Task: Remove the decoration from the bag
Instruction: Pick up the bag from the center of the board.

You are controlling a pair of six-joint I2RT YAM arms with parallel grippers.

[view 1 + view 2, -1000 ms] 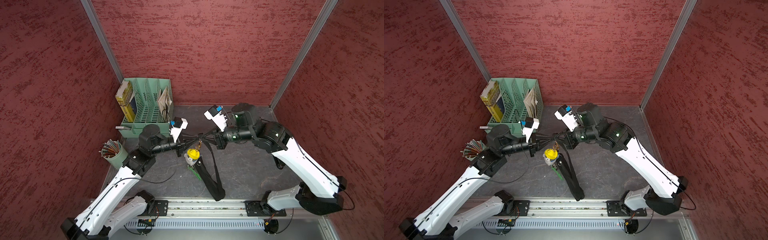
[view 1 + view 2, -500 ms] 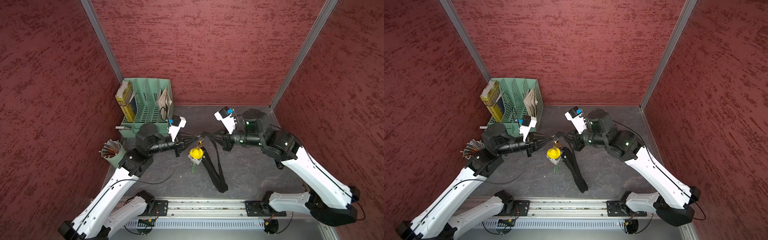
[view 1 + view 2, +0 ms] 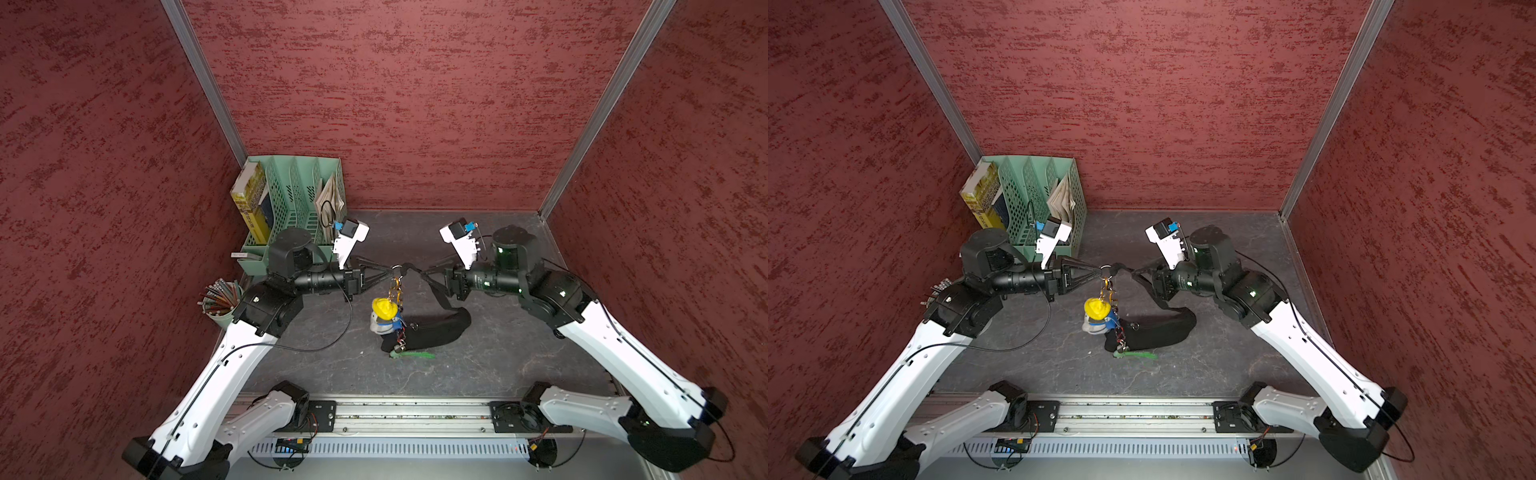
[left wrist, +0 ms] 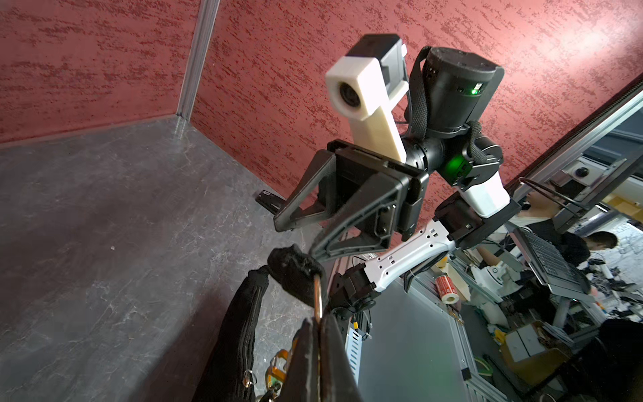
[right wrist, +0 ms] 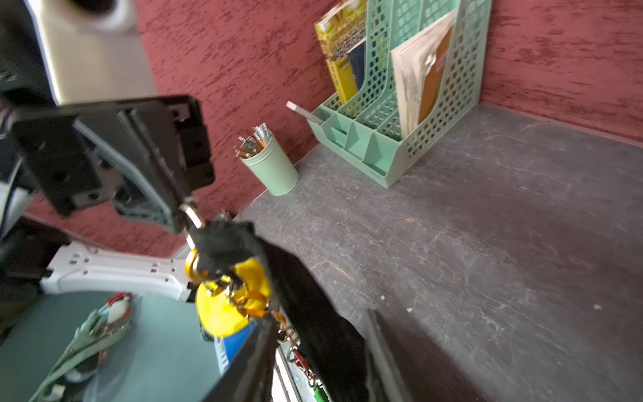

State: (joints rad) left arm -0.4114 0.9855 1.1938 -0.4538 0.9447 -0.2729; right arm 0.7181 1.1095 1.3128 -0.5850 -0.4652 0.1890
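Unclipping stage: left gripper (image 3: pixel 1098 271) clamped on the ring (image 4: pixel 317 296), with the bag (image 3: pixel 432 330) draped and the decoration (image 3: pixel 384 316) dangling below it. The right gripper (image 4: pixel 295 236) is beside the ring, jaws apart, empty. Next, probably, it must seize the decoration's clasp (image 3: pixel 395 286), poorly resolved here.

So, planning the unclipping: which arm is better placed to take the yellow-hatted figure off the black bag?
Probably right: the right gripper is open and free near the gold clip; the left gripper is shut on the metal ring.
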